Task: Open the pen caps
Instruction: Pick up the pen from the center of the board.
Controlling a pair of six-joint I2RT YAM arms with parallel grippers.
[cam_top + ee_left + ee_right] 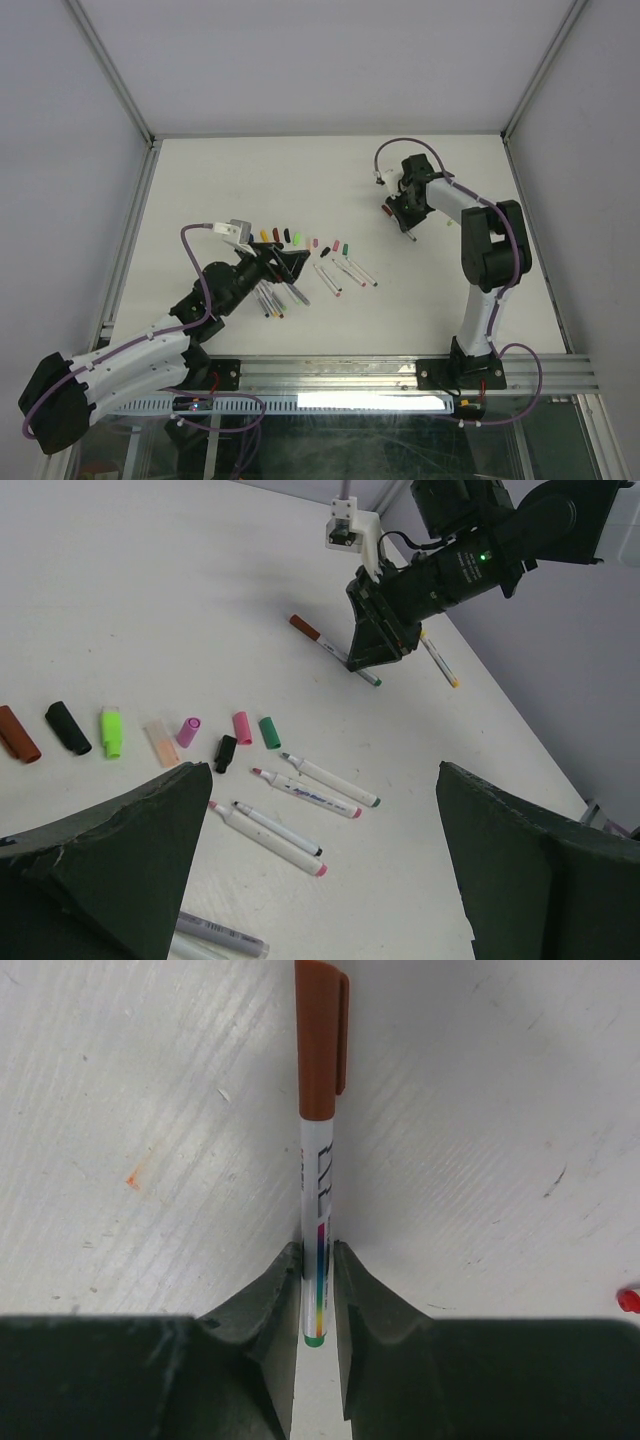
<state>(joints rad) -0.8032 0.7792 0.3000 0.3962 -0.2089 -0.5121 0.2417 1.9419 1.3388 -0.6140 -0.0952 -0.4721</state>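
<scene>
A white pen (318,1175) with a brown pen cap (320,1040) still on it lies on the table, its green end between the fingers of my right gripper (316,1250). The jaws stand narrowly open around the barrel, with a slim gap on the right side. In the left wrist view the same brown cap (305,628) pokes out past the right gripper (378,652). Several loose pen caps (112,732) lie in a row, dark red, black, green, peach and pink. My left gripper (322,780) hangs wide open above uncapped pens (312,796), holding nothing.
Another pen (438,660) with a yellow end lies beside the right gripper. Grey pens (270,300) lie under the left arm. In the top view the cap row (285,236) and uncapped pens (345,272) sit mid-table. A small red thing (628,1300) shows at the right edge.
</scene>
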